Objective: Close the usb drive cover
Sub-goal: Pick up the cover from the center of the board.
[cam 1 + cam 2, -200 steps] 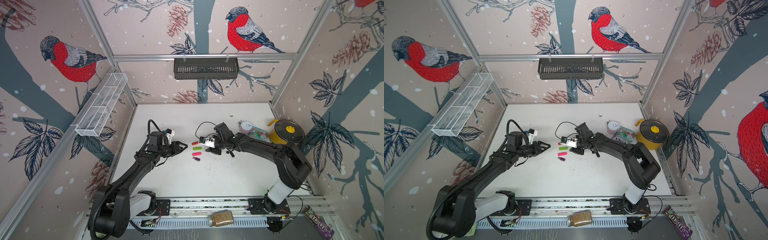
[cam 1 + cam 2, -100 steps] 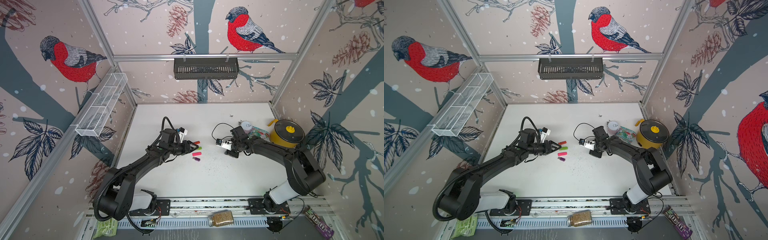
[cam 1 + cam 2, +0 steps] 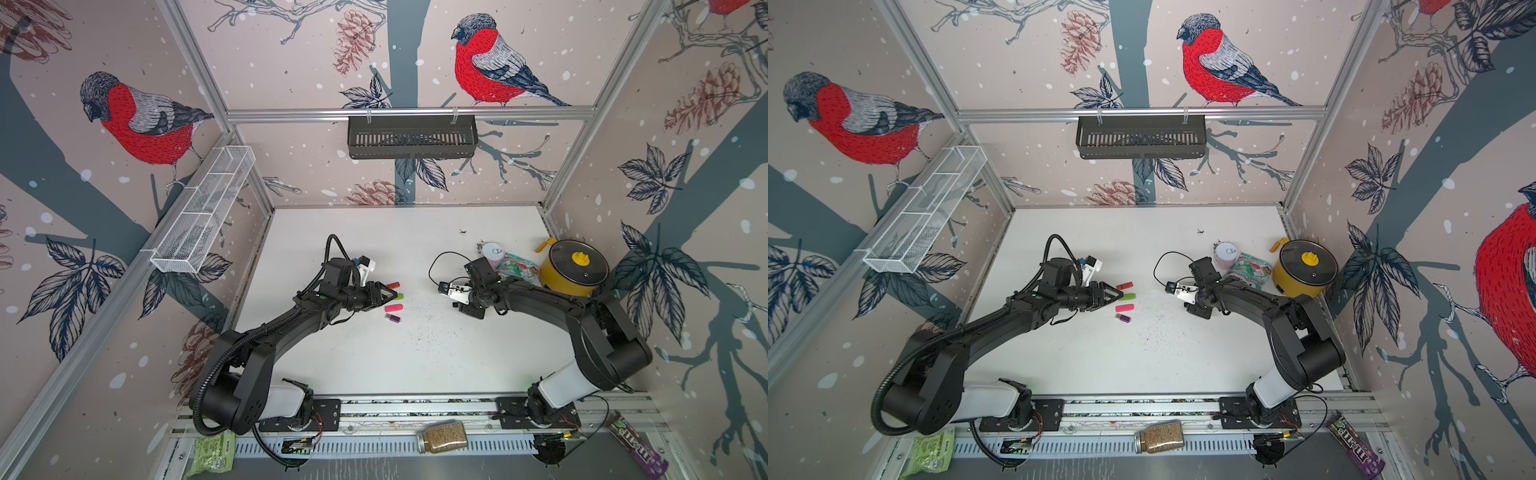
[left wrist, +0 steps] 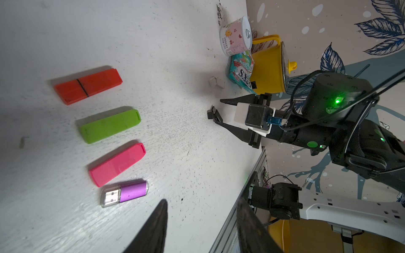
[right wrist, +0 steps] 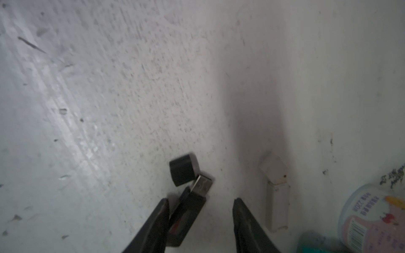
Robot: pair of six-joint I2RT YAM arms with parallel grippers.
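In the right wrist view a black usb drive [image 5: 188,214] lies on the white table with its metal plug [image 5: 202,184] bare. Its black cover [image 5: 184,169] sits loose just past the plug, askew. My right gripper [image 5: 200,200] is open around the drive, which leans against one finger [image 5: 157,219]. My left gripper [image 4: 202,201] is open and holds nothing, hovering beside a row of orange [image 4: 87,85], green [image 4: 109,126], pink [image 4: 118,163] and purple [image 4: 129,192] drives. The purple one wears a clear cap.
A white drive [image 5: 276,197] with its cap ajar lies beside the right gripper. A pink can [image 3: 493,251], a snack packet [image 3: 515,266] and a yellow pot [image 3: 573,266] crowd the right side. A jar [image 3: 442,436] lies on the front rail.
My left gripper has moved right, up to the row of coloured drives. My right gripper has drawn back to the right, away from that row.
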